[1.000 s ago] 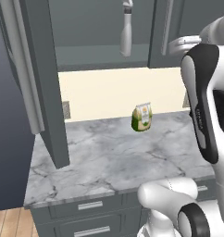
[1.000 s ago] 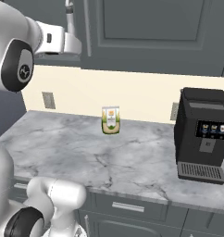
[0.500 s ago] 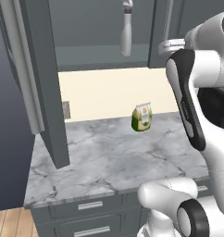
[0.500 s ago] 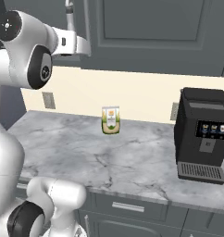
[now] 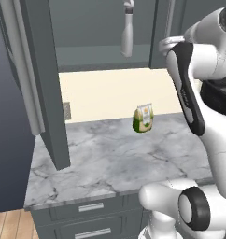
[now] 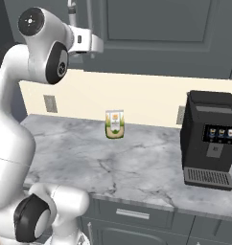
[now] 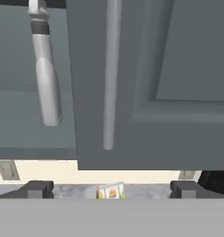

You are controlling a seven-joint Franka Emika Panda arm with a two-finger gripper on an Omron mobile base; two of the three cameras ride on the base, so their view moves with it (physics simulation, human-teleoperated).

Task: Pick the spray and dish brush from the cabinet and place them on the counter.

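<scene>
Up high, spray (image 7: 46, 88) stands inside cabinet (image 7: 151, 83).

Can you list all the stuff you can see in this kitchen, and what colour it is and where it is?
spray: one, pale grey, inside the open cabinet
cabinet: one, dark grey, on the wall, left door swung open
pouch: one, green and cream, on the counter by the wall
counter: one, grey-white marble
coffee machine: one, black, right end of the counter
drawers: dark grey, under the counter
gripper: one, dark tips, open, facing the shut cabinet door
</scene>
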